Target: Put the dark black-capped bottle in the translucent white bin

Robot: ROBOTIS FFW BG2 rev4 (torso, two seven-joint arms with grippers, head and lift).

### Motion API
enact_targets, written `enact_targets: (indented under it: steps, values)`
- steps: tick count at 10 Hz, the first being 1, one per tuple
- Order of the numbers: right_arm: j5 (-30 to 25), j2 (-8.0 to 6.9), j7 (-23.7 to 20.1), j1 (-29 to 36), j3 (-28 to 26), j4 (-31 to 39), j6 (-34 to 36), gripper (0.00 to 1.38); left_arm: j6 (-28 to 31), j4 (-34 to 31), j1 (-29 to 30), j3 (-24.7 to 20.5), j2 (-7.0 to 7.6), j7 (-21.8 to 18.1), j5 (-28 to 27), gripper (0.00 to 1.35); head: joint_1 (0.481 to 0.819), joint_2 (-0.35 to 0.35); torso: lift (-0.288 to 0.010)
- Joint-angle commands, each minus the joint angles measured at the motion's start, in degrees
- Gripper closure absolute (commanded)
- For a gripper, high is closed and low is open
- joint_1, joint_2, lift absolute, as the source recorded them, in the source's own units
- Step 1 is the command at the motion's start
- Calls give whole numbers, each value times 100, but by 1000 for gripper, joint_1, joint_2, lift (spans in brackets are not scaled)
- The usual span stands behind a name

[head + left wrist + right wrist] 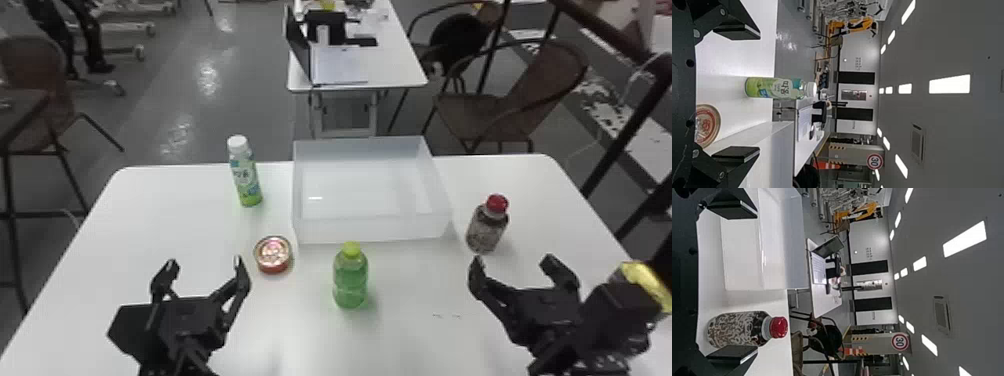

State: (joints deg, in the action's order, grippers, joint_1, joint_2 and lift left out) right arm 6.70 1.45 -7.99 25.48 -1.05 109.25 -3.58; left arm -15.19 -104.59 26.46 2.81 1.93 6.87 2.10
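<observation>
Taking twelve o'clock as straight away from the robot, the head view sets the dark bottle [486, 231] at about eleven o'clock from the right gripper [514, 261], just beyond its fingertips. The right wrist view sets it nearer the finger farther from the bin, so the exact sideways offset is hard to judge. The cap [497, 203] is red, not the black the task names; this dark bottle is the likeliest match.

It stands upright on the table [165, 210], long axis vertical, just beside the translucent white bin [372, 229], which lies at ten o'clock from it. The right gripper's fingers are apart and empty. The left gripper [205, 262] waits with its own fingers apart too, the dark bottle well away at about two o'clock from it, so the right arm is clearly the nearer. The coming move probably calls for lining up those spread fingers either side of the body, then closing, lifting over the bin wall and lowering inside; an off-centre approach could nudge the bottle over.

As for labels, the dark bottle's wrap is a dense pale-and-dark pattern. The white-capped bottle [246, 177] has a green and white one with print, and the round tin [273, 254] a reddish patterned lid.
</observation>
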Motion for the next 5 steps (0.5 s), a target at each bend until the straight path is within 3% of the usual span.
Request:
enact_targets:
  steps: [1, 5]
  values:
    - [-11, -13, 17, 27, 0, 8, -20, 91, -11, 0, 8, 0, 0, 7, 1, 254, 695, 24, -65]
    - [33, -13, 8, 10, 0, -27, -20, 91, -11, 0, -1, 0, 0, -2, -8, 254, 695, 24, -65]
